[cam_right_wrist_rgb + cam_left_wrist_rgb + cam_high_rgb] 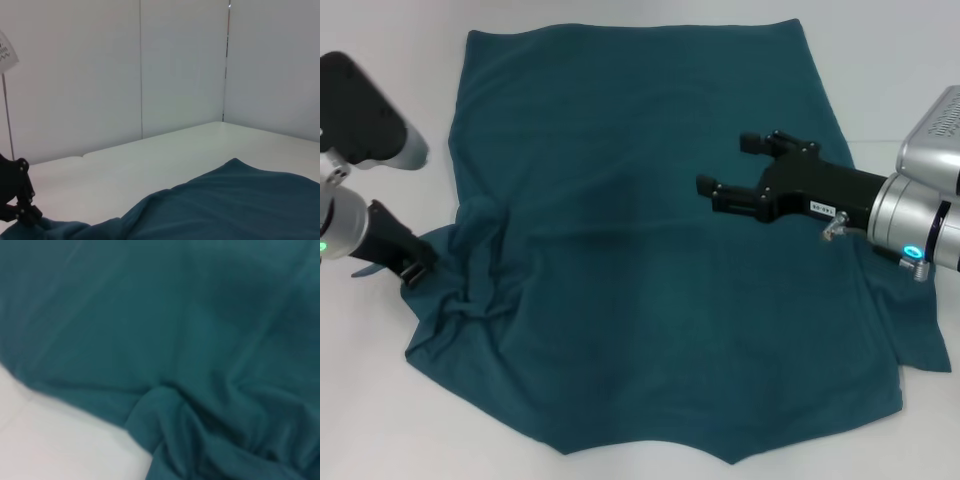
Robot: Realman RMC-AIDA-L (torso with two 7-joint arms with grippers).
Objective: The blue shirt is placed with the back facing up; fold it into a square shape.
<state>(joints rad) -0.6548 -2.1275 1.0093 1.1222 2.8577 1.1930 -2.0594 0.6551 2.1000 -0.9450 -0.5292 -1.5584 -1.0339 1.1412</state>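
Two grippers work the blue shirt (650, 270): left gripper (418, 262) clamped on its bunched left edge, right gripper (745, 170) hovering spread apart; white bench (380, 400) around

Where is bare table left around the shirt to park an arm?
Bare white table runs along the far edge and right of the blue shirt, and a patch lies near-left below the left gripper, which is at the bunched left sleeve. The middle is crowded: the open right gripper hovers over the cloth.
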